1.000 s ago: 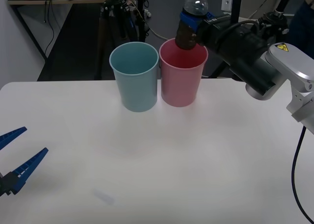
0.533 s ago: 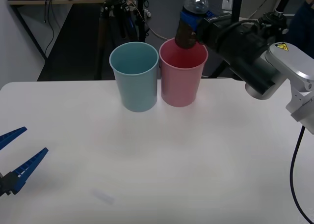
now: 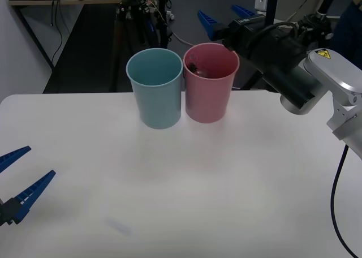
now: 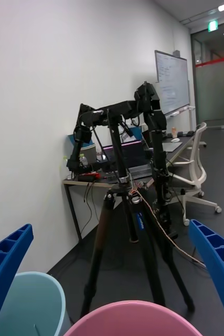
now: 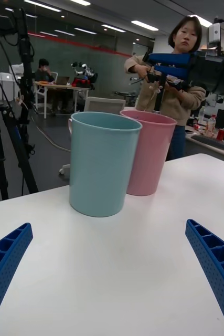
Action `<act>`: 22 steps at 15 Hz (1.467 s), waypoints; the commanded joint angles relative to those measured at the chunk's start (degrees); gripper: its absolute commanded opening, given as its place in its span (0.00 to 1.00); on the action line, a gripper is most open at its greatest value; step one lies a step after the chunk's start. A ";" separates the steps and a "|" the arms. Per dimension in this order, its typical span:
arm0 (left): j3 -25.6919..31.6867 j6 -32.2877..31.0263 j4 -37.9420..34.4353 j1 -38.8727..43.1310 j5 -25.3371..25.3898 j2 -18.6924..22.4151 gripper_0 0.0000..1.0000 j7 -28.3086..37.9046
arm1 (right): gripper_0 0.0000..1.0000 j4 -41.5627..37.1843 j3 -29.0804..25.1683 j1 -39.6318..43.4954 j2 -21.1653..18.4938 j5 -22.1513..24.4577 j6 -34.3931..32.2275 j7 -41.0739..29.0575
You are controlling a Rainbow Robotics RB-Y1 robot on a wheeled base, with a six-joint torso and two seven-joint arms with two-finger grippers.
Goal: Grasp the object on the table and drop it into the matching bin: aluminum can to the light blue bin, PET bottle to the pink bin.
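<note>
White tabletop (image 3: 181,201) carries both bins; PET bottle (image 3: 195,69) lies inside the pink bin (image 3: 209,94), directly below the right gripper (image 3: 226,16), spread wide and empty above the rim; left gripper (image 3: 20,184) idles open, well apart.

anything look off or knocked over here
Nothing stands out. The pink bin and light blue bin stand upright side by side on the table, with the PET bottle inside the pink one. The right pincer is open above it; the left pincer is open near the table's edge.
</note>
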 commanded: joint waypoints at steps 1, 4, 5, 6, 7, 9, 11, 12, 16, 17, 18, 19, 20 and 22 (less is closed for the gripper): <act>0.00 0.00 0.00 0.00 0.00 0.00 1.00 0.00 | 1.00 -0.19 0.07 0.00 0.00 0.18 -0.16 0.00; 0.00 0.00 0.00 0.00 0.00 0.00 1.00 0.00 | 1.00 -0.54 0.07 0.00 0.00 0.18 -0.52 0.26; 0.00 0.00 0.00 0.00 0.00 0.00 1.00 0.00 | 1.00 -0.72 -0.02 0.00 0.00 0.18 -0.60 0.35; 0.00 0.00 0.00 0.00 0.00 0.00 1.00 0.00 | 1.00 -1.16 0.07 0.18 0.00 0.18 -0.60 0.35; 0.00 0.00 0.00 0.00 0.00 0.00 1.00 0.00 | 1.00 -1.51 -0.10 0.36 -0.09 0.18 -0.60 0.35; 0.00 0.00 0.00 0.00 0.00 0.00 1.00 0.00 | 1.00 -3.18 -0.45 1.32 -0.88 -0.18 -0.60 0.17; 0.00 0.00 0.00 0.00 0.00 0.00 1.00 0.00 | 1.00 -6.87 -0.54 3.26 -2.90 -0.70 -0.60 0.00; 0.00 0.00 0.00 0.00 0.00 0.00 1.00 0.00 | 1.00 -8.54 -0.54 4.22 -4.05 -0.88 -0.60 -0.09; 0.00 0.00 0.00 0.00 0.00 0.00 1.00 0.00 | 1.00 -17.42 -1.33 10.11 -10.20 -2.72 -0.78 -0.53; 0.00 0.00 0.00 0.00 0.00 0.00 1.00 0.00 | 1.00 -19.44 -2.21 11.87 -11.52 -2.99 -1.13 -0.62; 0.00 0.00 0.00 0.00 0.00 0.00 1.00 0.00 | 1.00 -21.55 -3.44 13.80 -12.66 -3.25 -1.92 -0.62; 0.00 0.00 0.00 0.00 0.00 0.00 1.00 0.00 | 1.00 -23.22 -4.41 15.56 -13.71 -3.34 -2.36 -0.71; 0.00 0.00 0.00 0.00 0.00 0.00 1.00 0.00 | 1.00 -24.63 -5.55 17.41 -14.42 -3.52 -2.80 -0.71; 0.00 0.00 0.00 0.00 0.00 0.00 1.00 0.00 | 1.00 -27.18 -8.28 21.54 -16.00 -4.13 -4.91 -0.79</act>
